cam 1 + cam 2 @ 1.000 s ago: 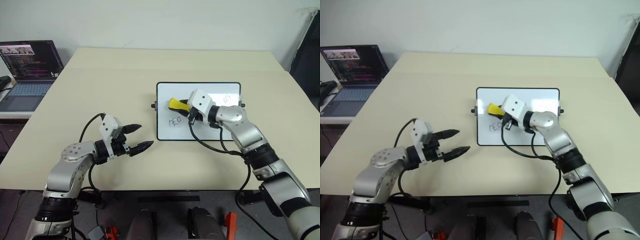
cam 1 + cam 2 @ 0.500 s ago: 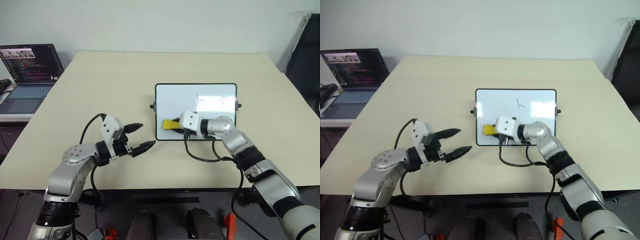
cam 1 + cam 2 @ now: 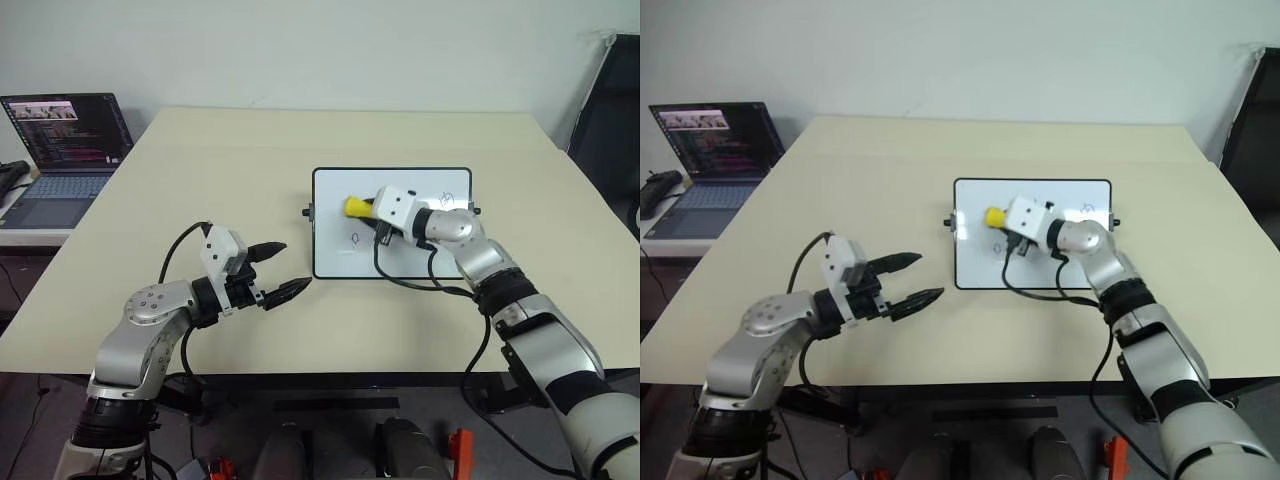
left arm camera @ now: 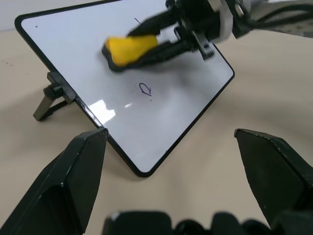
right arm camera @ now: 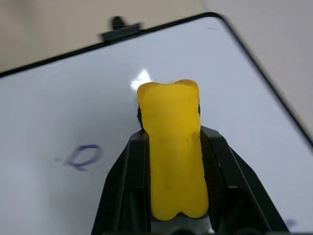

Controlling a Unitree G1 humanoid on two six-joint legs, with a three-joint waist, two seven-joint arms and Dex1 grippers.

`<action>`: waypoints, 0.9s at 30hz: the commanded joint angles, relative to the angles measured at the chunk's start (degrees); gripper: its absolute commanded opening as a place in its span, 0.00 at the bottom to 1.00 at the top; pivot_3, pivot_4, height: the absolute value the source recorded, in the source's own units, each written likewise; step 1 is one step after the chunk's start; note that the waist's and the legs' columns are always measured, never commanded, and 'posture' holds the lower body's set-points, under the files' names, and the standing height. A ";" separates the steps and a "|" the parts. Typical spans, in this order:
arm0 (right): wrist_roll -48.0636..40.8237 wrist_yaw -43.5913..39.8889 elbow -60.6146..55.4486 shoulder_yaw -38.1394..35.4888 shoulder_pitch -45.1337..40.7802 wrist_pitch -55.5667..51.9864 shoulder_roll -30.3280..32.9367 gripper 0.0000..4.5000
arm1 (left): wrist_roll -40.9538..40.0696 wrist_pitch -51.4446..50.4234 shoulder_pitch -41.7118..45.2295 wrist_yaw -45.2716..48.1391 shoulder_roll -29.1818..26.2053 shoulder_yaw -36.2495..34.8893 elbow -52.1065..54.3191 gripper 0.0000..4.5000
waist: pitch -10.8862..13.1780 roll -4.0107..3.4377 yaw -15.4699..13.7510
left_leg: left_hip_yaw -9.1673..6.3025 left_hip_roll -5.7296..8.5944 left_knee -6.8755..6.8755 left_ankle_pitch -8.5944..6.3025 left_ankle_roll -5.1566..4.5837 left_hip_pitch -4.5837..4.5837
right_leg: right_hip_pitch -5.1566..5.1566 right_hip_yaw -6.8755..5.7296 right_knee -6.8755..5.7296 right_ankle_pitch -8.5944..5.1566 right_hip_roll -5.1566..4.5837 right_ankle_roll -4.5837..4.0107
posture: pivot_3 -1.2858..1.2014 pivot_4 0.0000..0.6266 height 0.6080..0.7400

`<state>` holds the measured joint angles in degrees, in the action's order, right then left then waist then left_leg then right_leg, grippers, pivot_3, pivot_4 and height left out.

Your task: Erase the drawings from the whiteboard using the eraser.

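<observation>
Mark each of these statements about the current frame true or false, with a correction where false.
1. The right gripper is shut on the eraser. True.
2. The left gripper holds the whiteboard. False: it hangs open over the table, apart from the board.
3. A small looped drawing is on the board. True.
4. The laptop is closed. False: it is open, screen lit.
5. The eraser lies loose on the table. False: it is clamped over the board.
</observation>
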<state>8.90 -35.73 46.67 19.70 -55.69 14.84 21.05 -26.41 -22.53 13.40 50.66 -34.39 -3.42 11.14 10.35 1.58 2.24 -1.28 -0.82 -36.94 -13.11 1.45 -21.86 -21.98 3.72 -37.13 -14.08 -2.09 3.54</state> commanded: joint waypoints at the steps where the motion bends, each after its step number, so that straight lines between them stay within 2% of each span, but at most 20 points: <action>1: 1.93 0.68 3.50 -1.11 0.88 -0.36 1.54 0.22 | -0.01 0.46 1.46 0.32 -0.28 -0.16 0.39 1.00 | 0.00 0.00 0.04 | 0.01 0.00 0.02 0.00 0.00 0.00 | 0.00 0.01 0.01 0.01 0.00 -0.02 | 0.52 0.24 1.00; 4: 1.30 -1.94 1.73 -0.83 2.72 -0.36 1.02 0.22 | 0.07 0.52 1.62 0.46 -0.24 -0.05 0.17 1.00 | 0.00 0.00 0.08 | 0.02 0.00 0.05 -0.01 0.00 -0.04 | -0.02 0.01 0.02 0.03 0.00 -0.07 | 0.52 0.24 1.00; 12: -0.06 -16.60 -12.37 3.52 14.63 -8.73 1.21 0.22 | 0.62 0.67 1.57 0.81 -0.53 0.34 -0.15 1.00 | -0.06 0.08 0.56 | 0.00 -0.04 0.10 -0.02 0.01 -0.03 | -0.01 -0.01 0.03 -0.07 0.00 -0.02 | 0.52 0.24 1.00; 19: 0.29 -14.20 -13.21 1.12 12.87 -10.10 1.32 0.22 | 0.92 0.90 2.13 1.05 -0.31 0.54 -0.69 1.00 | -0.05 0.08 0.99 | -0.01 -0.06 0.07 -0.02 0.01 0.00 | -0.03 -0.01 0.02 -0.06 0.02 0.01 | 0.52 0.24 1.00; 21: -2.43 -15.29 -15.09 -0.73 12.17 -11.65 0.96 0.22 | 0.96 0.99 2.30 1.20 -0.31 0.53 -0.88 1.00 | -0.04 0.08 0.99 | -0.02 -0.06 0.07 -0.02 0.01 -0.02 | -0.05 0.00 0.03 -0.06 0.02 0.01 | 0.52 0.24 1.00; 24: -9.38 -18.39 -25.56 -5.16 12.72 -17.89 1.89 0.22 | 0.50 0.74 2.61 1.37 -0.49 -0.05 -0.57 1.00 | 0.02 0.05 0.91 | -0.05 -0.06 0.08 -0.02 0.01 -0.11 | -0.13 0.01 0.02 -0.06 0.02 0.00 | 0.52 0.24 1.00; 27: -17.17 -21.79 -40.41 -10.66 15.10 -28.21 6.23 0.22 | 0.02 0.45 2.73 1.77 -1.39 -1.01 -0.01 1.00 | 0.06 -0.01 0.50 | -0.15 -0.05 0.07 -0.02 0.02 -0.75 | -0.61 -0.09 0.03 0.13 0.01 -0.04 | 0.52 0.24 1.00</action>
<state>-3.31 -55.63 14.82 13.35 -40.85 -8.47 25.16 -25.67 -22.39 15.34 51.99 -34.78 -2.81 9.46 10.41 1.57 2.74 -1.46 -0.87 -36.88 -13.15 1.50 -22.83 -22.80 3.61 -37.11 -13.85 -2.09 3.68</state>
